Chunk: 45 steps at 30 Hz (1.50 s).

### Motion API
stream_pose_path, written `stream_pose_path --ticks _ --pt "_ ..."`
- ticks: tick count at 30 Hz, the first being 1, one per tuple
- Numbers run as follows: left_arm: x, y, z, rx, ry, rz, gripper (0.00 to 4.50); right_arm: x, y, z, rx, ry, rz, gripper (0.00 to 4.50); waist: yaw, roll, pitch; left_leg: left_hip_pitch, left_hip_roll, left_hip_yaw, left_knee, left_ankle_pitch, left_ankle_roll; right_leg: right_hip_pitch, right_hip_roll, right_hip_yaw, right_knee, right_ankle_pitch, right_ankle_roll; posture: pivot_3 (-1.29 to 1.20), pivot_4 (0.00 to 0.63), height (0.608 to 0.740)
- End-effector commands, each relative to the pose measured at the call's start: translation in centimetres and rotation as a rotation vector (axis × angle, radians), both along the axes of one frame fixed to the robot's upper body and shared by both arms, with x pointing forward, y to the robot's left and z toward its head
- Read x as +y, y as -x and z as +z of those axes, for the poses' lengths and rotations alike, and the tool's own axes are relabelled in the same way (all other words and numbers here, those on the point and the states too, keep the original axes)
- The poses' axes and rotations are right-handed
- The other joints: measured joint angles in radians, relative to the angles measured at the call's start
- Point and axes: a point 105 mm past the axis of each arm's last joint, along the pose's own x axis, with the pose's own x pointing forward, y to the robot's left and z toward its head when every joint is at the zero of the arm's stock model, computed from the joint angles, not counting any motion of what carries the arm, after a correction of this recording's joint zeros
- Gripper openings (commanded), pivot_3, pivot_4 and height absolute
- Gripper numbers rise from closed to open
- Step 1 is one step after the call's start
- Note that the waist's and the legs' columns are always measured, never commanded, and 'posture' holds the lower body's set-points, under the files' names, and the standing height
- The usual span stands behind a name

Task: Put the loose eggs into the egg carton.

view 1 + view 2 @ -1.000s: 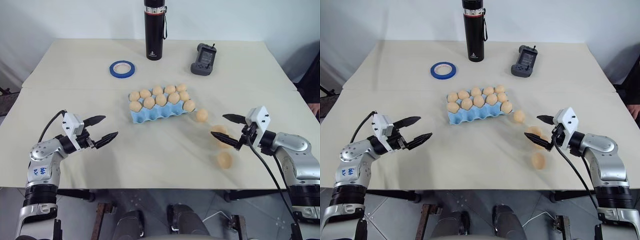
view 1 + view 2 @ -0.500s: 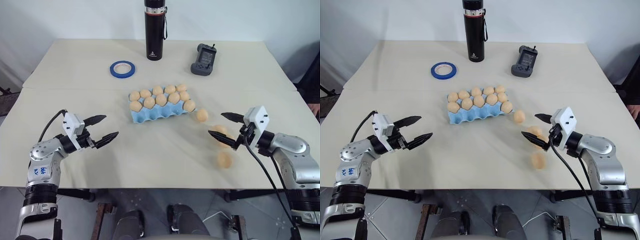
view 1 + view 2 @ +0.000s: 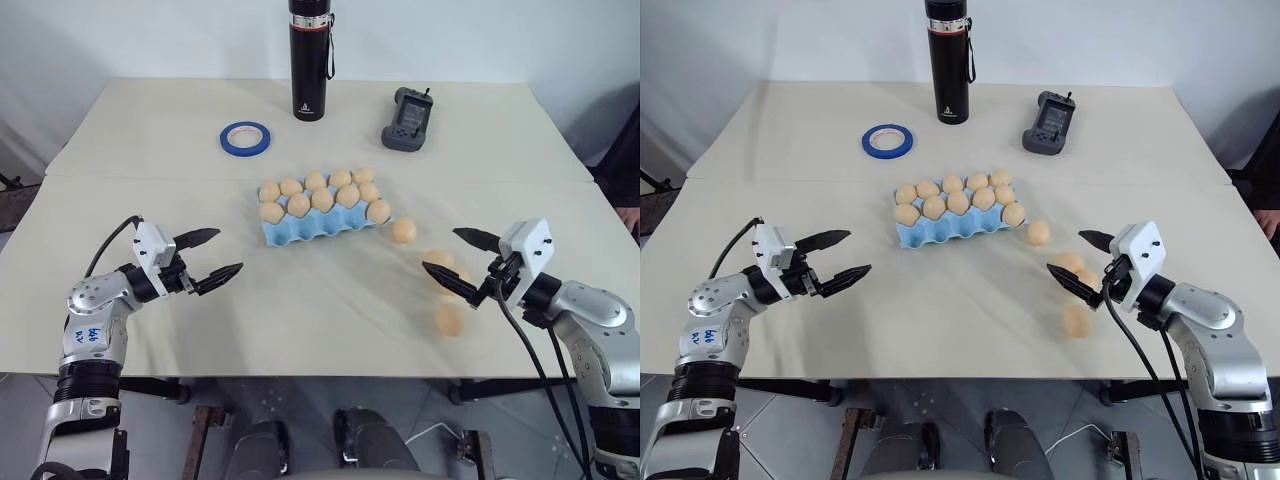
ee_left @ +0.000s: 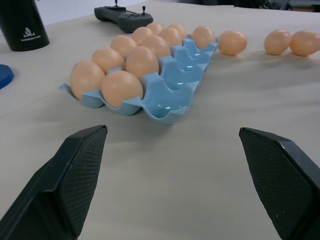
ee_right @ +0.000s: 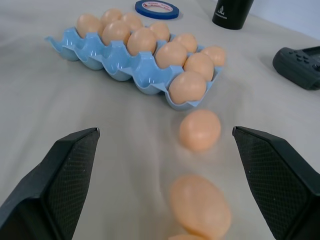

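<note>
The light-blue egg carton (image 3: 322,226) lies mid-table with several tan eggs in its cups; some front cups (image 4: 166,107) are bare. Loose eggs lie to its right: one (image 3: 404,231) near the carton's corner, two together further right, one (image 3: 449,319) nearer the front edge. My right gripper (image 3: 442,250) is open and level, its fingers well above the loose eggs without touching them. In the right wrist view the loose eggs (image 5: 200,130) lie between its fingers (image 5: 75,165). My left gripper (image 3: 226,252) is open and empty, left of the carton and pointing at it.
A black bottle (image 3: 310,60) stands at the back centre. A blue tape ring (image 3: 245,136) lies at the back left and a dark handheld controller (image 3: 406,118) at the back right. A seam crosses the table behind the carton.
My right gripper has drawn back a little toward the table's right front, still open. The left gripper and the carton have stayed about where they were.
</note>
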Motion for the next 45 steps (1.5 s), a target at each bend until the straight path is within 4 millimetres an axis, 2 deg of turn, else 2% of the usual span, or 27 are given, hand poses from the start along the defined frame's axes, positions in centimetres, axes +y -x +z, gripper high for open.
stream_pose_path --ticks 1,6,13,19,28,33,42,45 --pt "-0.4 -0.2 0.9 -0.041 -0.01 -0.034 4.5 -0.3 0.9 2.2 -0.067 -0.028 -0.036 4.46 0.002 0.0 0.0 0.0 0.0 0.0 0.0 0.0 0.0 0.0 0.0 0.0 0.0 0.0 0.0 0.0 0.15 0.74" --pt "-2.0 0.2 1.0 -0.027 -0.017 -0.149 4.5 -0.9 3.8 2.0 0.003 -0.018 -0.143 4.46 0.006 0.0 0.0 -0.001 0.0 -0.001 0.0 0.0 0.0 0.0 0.0 -0.001 0.0 0.0 0.0 0.0 0.15 0.74" --pt "-4.6 0.7 0.5 -0.008 -0.025 -0.315 4.5 -0.4 7.9 -0.1 0.137 -0.038 -0.279 4.46 0.016 -0.001 0.0 -0.002 0.0 -0.001 0.001 0.0 0.0 0.0 0.0 0.0 -0.001 0.0 0.0 0.0 0.15 0.74" --pt "-5.9 0.5 0.4 -0.006 -0.015 -0.396 4.5 -0.6 9.3 -2.4 0.23 -0.037 -0.403 4.46 0.014 -0.002 0.0 -0.001 0.0 -0.001 0.002 0.001 0.001 0.001 0.0 0.0 0.0 0.0 0.001 0.0 0.15 0.74" --pt "-6.4 0.9 0.1 0.001 -0.018 -0.457 4.5 -0.6 8.8 -5.0 0.276 -0.098 -0.534 4.46 0.014 -0.002 0.0 -0.002 0.0 -0.001 0.001 0.0 0.0 0.0 0.001 0.0 -0.001 0.0 0.001 0.0 0.15 0.74" --pt "-6.4 1.1 0.0 -0.004 -0.015 -0.447 4.5 -0.1 7.2 -6.4 0.294 -0.13 -0.542 4.46 0.013 -0.002 0.0 -0.002 0.0 -0.001 0.002 0.0 0.0 0.0 0.001 0.0 -0.001 0.0 0.001 0.0 0.15 0.74" --pt "-5.7 1.5 -0.1 -0.009 -0.012 -0.415 4.5 0.0 4.9 -7.3 0.303 -0.129 -0.542 4.46 0.015 -0.002 0.0 -0.002 0.0 -0.001 0.001 0.0 0.0 -0.001 0.001 0.0 -0.001 0.0 0.001 0.0 0.15 0.74" --pt "-5.5 1.6 -0.1 -0.01 -0.009 -0.405 4.5 0.1 4.8 -7.3 0.303 -0.13 -0.536 3.83 0.016 -0.002 0.0 -0.003 0.0 -0.001 0.001 0.0 0.0 -0.001 0.001 0.0 -0.001 0.0 0.001 0.0 0.15 0.74"
